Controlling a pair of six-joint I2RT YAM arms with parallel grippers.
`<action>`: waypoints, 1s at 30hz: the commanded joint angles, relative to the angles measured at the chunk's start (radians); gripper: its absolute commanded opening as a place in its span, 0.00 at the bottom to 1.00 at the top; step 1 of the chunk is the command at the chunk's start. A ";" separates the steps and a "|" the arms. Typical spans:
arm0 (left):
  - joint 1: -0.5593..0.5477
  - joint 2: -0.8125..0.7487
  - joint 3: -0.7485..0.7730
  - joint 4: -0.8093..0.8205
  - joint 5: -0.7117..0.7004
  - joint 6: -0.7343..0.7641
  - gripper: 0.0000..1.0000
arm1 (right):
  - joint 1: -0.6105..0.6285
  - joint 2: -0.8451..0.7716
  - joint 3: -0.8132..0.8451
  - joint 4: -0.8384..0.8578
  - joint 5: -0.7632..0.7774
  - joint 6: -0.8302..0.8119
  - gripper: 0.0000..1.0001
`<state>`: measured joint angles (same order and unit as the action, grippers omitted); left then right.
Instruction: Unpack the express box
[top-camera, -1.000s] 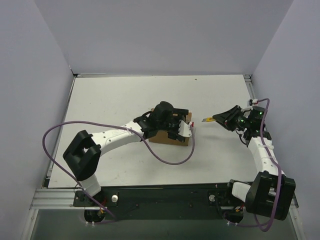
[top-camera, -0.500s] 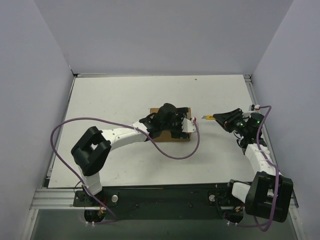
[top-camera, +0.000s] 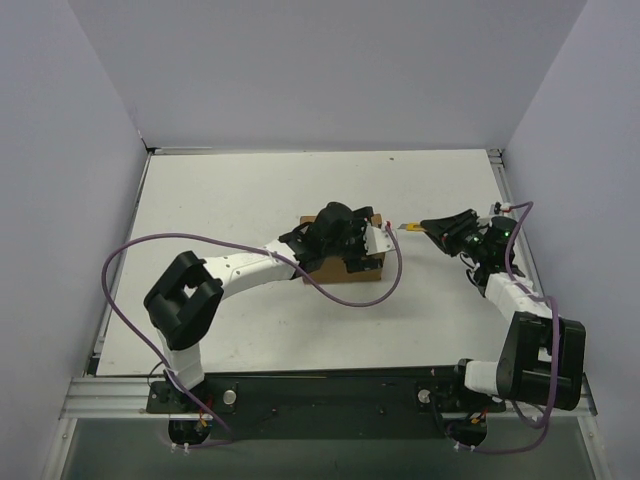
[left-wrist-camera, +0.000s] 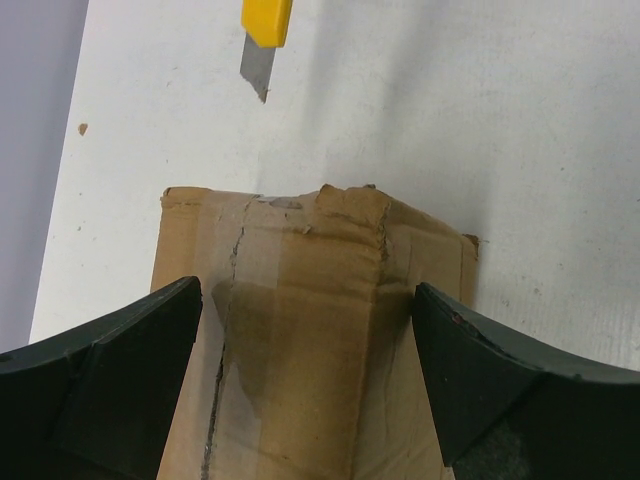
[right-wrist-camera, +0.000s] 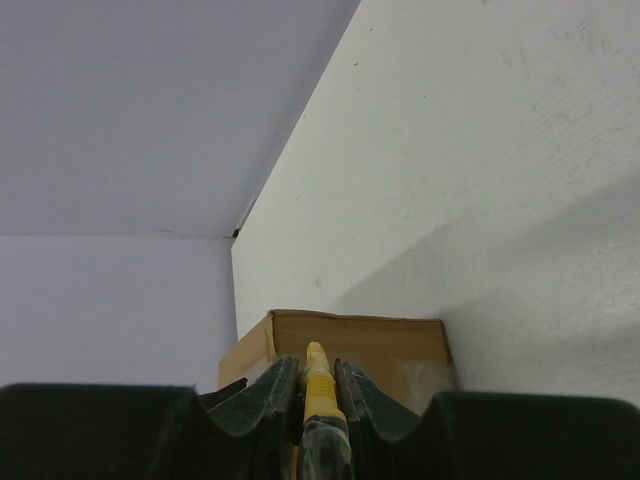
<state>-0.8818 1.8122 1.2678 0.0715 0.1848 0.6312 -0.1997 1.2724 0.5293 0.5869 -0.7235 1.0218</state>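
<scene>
Barely begun: the box sits shut between the left gripper's wide-spread jaws, which flank its sides without clearly gripping. The tape along its top looks uncut, only scuffed at the far edge. Just beyond that edge, the right gripper is clenched on a yellow knife, blade out. Slitting, opening the flaps and emptying remain.

White table, matte, with one small brown speck. A single cardboard box rests flat near its centre, taped seam up.
</scene>
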 joint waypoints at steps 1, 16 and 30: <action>0.007 0.016 0.068 0.025 -0.005 -0.040 0.95 | 0.028 0.036 0.078 0.106 0.007 0.001 0.00; 0.006 0.026 0.094 -0.029 0.007 -0.065 0.92 | 0.135 0.171 0.169 0.174 0.016 0.049 0.00; 0.004 0.045 0.110 -0.032 0.008 -0.082 0.92 | 0.132 0.165 0.158 0.159 0.015 0.020 0.00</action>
<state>-0.8806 1.8503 1.3308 0.0322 0.1860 0.5751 -0.0570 1.4536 0.6586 0.6918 -0.7033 1.0698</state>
